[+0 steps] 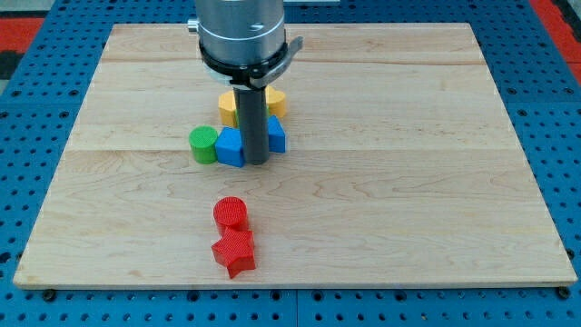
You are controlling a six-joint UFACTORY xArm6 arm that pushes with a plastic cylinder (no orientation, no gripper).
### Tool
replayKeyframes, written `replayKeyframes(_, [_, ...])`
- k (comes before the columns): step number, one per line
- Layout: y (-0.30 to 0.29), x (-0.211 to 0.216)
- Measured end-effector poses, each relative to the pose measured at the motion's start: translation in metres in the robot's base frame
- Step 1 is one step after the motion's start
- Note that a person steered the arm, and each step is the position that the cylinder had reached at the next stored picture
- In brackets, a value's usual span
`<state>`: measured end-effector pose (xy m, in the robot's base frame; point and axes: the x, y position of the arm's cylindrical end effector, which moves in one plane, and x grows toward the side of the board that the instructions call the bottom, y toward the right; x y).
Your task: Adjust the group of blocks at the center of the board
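Observation:
A group of blocks sits near the board's centre: a green cylinder (203, 144), a blue block (231, 146) touching its right side, a second blue block (275, 133) further right, and two yellow blocks (229, 107) (275, 101) behind them. The rod partly hides the blue and yellow blocks. My tip (255, 162) rests on the board between the two blue blocks, at their front, close against the left one. A red cylinder (231, 213) and a red star-shaped block (234, 252) lie together toward the view's bottom, apart from the group.
The wooden board (436, 182) lies on a blue perforated table (18, 136). The arm's grey cylindrical body (241, 32) hangs over the board's top middle.

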<state>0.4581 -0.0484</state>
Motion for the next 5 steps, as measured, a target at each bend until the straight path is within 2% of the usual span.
replayKeyframes(1, [0.004, 0.015])
replayKeyframes(2, [-0.022, 0.04])
replayKeyframes(3, [-0.077, 0.041])
replayKeyframes(4, [-0.105, 0.028])
replayKeyframes(5, [-0.104, 0.003])
